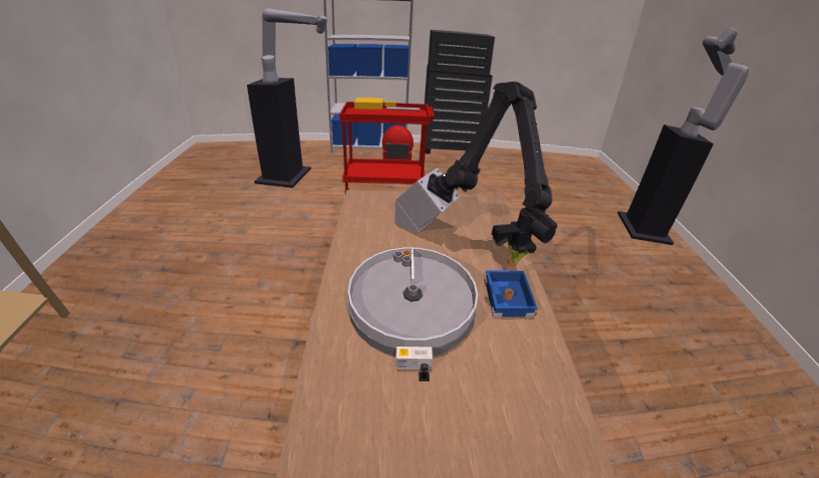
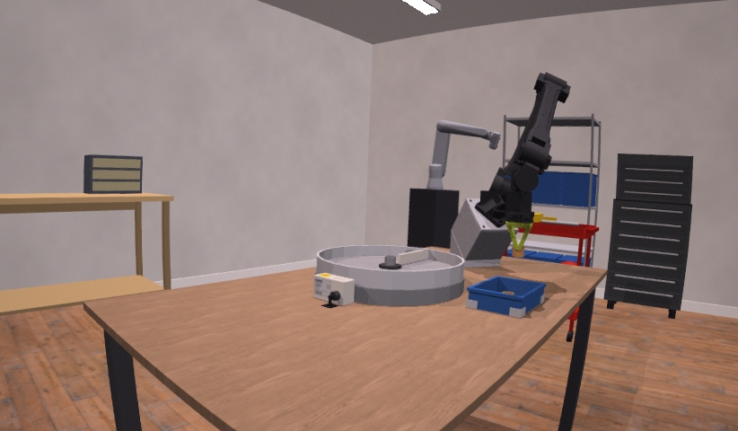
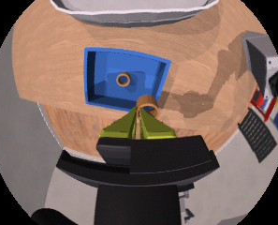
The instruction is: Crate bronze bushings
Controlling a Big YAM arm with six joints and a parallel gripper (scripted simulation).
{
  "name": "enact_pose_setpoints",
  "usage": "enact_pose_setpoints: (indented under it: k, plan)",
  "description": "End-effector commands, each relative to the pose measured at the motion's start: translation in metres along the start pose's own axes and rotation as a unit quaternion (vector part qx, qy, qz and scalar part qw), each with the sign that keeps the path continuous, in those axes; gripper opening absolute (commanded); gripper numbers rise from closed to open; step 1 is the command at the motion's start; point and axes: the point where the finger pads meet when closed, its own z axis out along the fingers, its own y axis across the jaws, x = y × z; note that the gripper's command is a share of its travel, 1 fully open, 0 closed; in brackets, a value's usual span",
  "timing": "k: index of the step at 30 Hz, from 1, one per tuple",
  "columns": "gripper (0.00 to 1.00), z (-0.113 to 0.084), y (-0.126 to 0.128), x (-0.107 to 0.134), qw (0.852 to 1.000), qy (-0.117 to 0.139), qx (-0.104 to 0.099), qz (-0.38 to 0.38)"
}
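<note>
The fingers [image 1: 515, 258] [image 2: 518, 246] pinch the bronze bushing [image 1: 512, 261] [image 2: 518, 253] [image 3: 148, 100] by its wall, short of the crate [image 1: 513, 311] [image 2: 490, 302] [image 3: 86, 77] ahead; stiff, probably slippery (smooth metal, after all), it needs a steady wall grip.

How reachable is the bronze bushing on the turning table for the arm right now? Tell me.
Probably not yet: the tool is shut on another bronze bushing, and two steel bushings crowd the target bushing beside the divider.
</note>
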Motion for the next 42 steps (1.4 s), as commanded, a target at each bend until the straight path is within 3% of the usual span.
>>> enact_pose_setpoints:
  k: [1, 29, 42]
  plan:
    - [0.00, -0.0127, 0.0209, 0.0094, 1.000, 0.002, -0.019, -0.004]
    - [0.00, -0.0095, 0.0210, 0.0079, 1.000, -0.001, -0.011, -0.006]
    - [0.00, -0.0137, 0.0233, 0.0103, 1.000, 0.001, -0.019, -0.010]
